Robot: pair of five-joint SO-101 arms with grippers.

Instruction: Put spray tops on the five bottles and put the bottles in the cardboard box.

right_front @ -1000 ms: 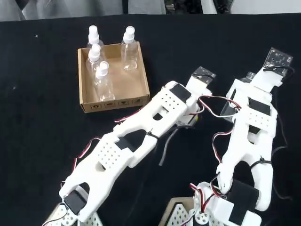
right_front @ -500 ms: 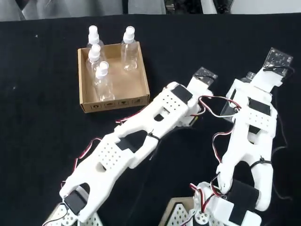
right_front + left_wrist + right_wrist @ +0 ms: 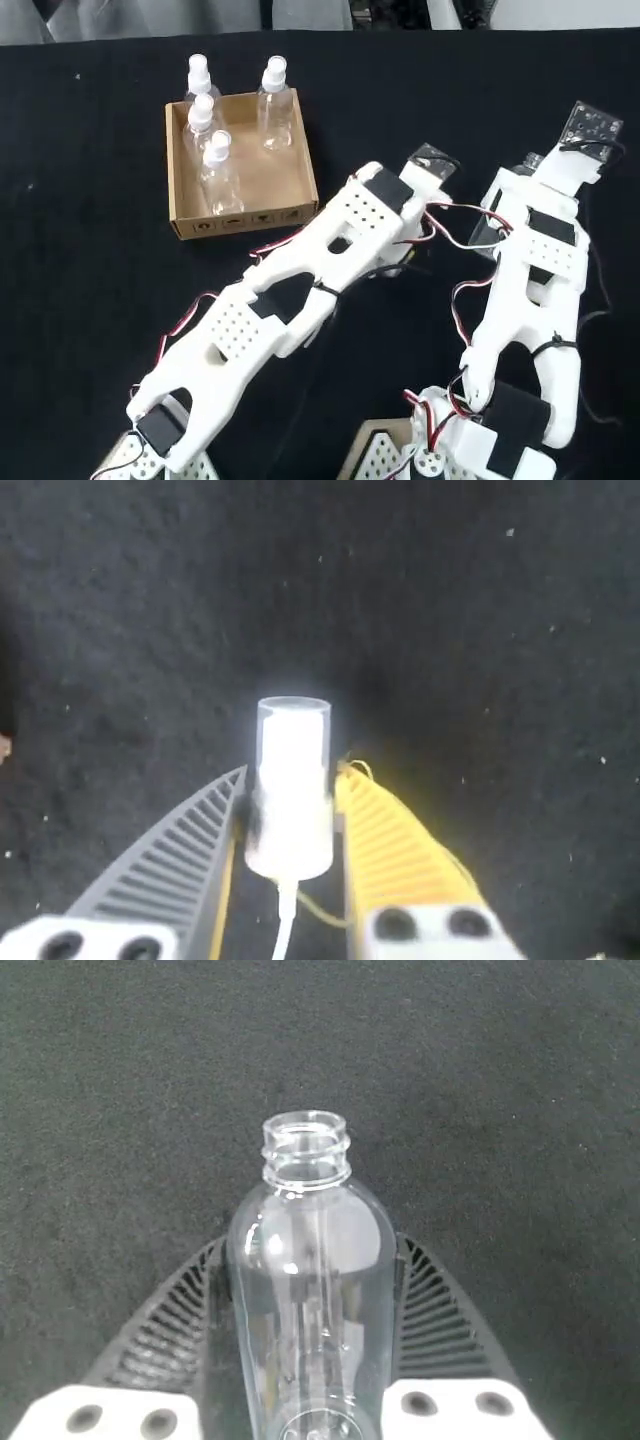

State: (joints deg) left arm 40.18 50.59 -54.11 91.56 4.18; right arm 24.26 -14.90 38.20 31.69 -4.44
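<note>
Four clear plastic bottles with white spray tops (image 3: 220,170) stand upright at the shallow brown cardboard box (image 3: 245,221): three plainly inside it, the fourth (image 3: 200,75) at its far left corner, inside or just behind I cannot tell. Well off the box's right side in the high view, above the black cloth surface (image 3: 90,290), the left pincer (image 3: 292,775) is clenched on a loose white spray top (image 3: 292,815), its thin tube running back between the jaws. Farther from the box, the right pincer (image 3: 310,1248) grasps a fifth clear bottle (image 3: 308,1310), its threaded neck open
</note>
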